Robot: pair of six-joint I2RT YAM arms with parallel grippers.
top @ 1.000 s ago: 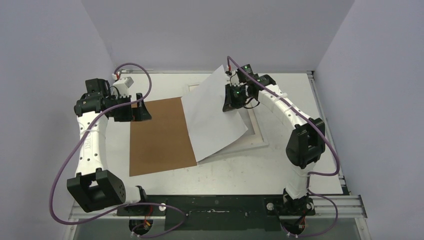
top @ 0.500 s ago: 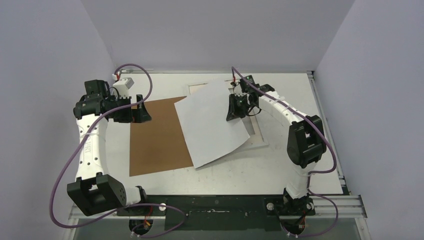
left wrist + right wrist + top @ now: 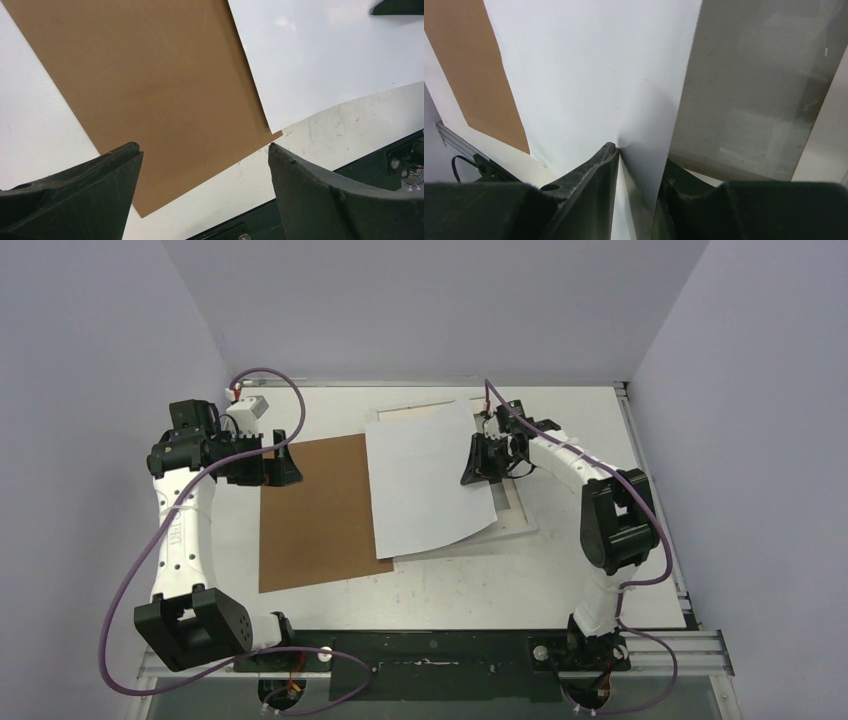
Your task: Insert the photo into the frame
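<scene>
White worktop (image 3: 450, 580); a brown board (image 3: 315, 510) lies flat at left; the photo (image 3: 425, 485), blank side up, overlaps its right edge and covers most of the frame (image 3: 517, 523); right pincer (image 3: 479, 467) slightly parted around the photo's right edge; left pincer (image 3: 287, 460) wide open, holding nothing, above the board.

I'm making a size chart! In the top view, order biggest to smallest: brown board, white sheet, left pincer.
1. Brown board and white sheet: they look alike, so I can't rank them.
2. Left pincer: clearly smallest.
</scene>
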